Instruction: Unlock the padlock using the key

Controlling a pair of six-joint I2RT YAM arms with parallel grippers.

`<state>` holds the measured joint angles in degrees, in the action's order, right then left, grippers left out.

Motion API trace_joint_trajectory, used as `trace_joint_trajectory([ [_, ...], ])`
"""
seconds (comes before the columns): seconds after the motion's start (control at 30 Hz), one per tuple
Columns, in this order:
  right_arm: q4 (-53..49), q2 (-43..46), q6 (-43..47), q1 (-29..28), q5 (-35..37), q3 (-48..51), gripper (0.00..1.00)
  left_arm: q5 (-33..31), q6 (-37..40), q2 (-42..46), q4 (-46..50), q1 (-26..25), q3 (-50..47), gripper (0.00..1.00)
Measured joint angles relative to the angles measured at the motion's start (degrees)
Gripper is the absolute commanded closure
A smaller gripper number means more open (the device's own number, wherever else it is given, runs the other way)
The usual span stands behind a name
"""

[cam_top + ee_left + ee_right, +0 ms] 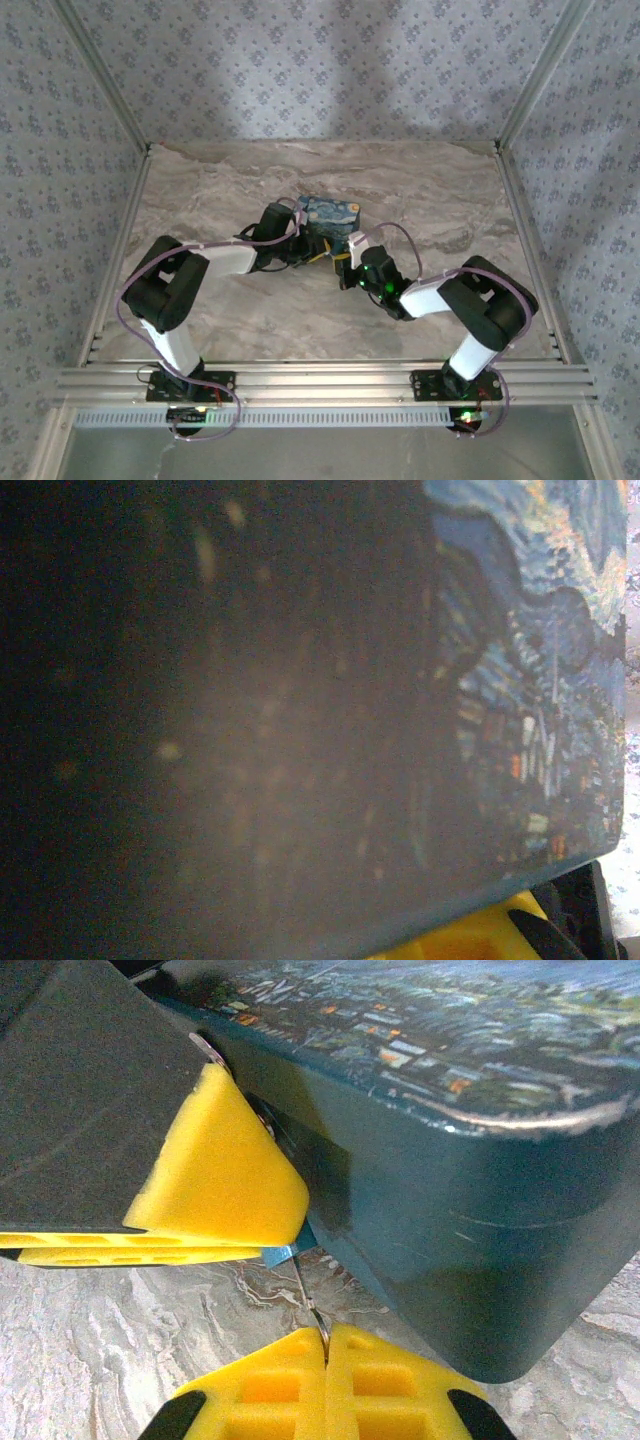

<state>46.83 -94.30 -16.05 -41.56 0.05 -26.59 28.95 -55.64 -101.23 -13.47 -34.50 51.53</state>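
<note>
Left gripper (285,1243): yellow fingers nearly together, pinched on a small bluish bit poking out at their tips. I take that for the padlock (284,1257). The pads hide most of it and no keyhole is visible. The fingers lie against the side wall of the box (450,1190), well above the table (120,1340). Right gripper (326,1348): pads pressed together, clamped on the key (309,1302), a thin metal sliver standing out of the seam.

Step in hand, as I read it: getting the key tip into the lock. The key runs from the right pads toward 11 o'clock and its tip sits at the bluish bit. Can't tell whether it is inside the keyway or only against the body.

To do it well:
- The left should hold the lock firm so it can't swing on the box.
- The right should line the blade up with the keyway before pushing.
- Push lightly along the blade's own axis, with no side load. The blade looks thin and a little kinked, so it could flex or slip in the foam.
- Turn only once it is fully seated.

Layout: the padlock is at 11 o'clock from the right gripper's tips, near, bridged by the key. The box is at 1 o'clock from them, just beside the key, apparently not touching it. From overhead, both grippers meet at the box's 6 o'clock edge, left on the 9 o'clock side, right on the 3 o'clock side.
</note>
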Motion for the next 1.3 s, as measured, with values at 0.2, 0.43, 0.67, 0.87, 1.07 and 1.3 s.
trace_joint_trajectory([
  [0.2,1.77,-1.18,0.02,-0.11,0.28,-0.04,1.00,-0.44,-0.20,0.00,-0.02,0.00,0.00,0.83],
  [0.43,6.14,-4.15,1.36,-0.28,1.31,-0.02,1.00,-1.53,-0.68,0.00,-0.02,0.00,0.09,0.82],
  [0.67,10.69,-6.71,3.56,-0.09,1.68,0.42,1.00,-2.45,-0.85,0.04,0.00,0.00,0.11,0.82],
  [0.87,13.86,-7.56,4.39,1.60,-0.94,0.96,1.00,-2.49,-0.87,0.44,-0.20,0.00,0.11,0.83],
  [1.07,16.11,-8.24,5.03,3.58,-4.50,1.36,1.00,-2.38,-0.85,0.59,-0.20,-0.02,0.22,0.83],
  [1.3,17.20,-8.85,5.62,4.63,-7.15,1.38,1.00,-2.38,-0.85,0.66,-0.20,-0.02,0.26,0.82],
])
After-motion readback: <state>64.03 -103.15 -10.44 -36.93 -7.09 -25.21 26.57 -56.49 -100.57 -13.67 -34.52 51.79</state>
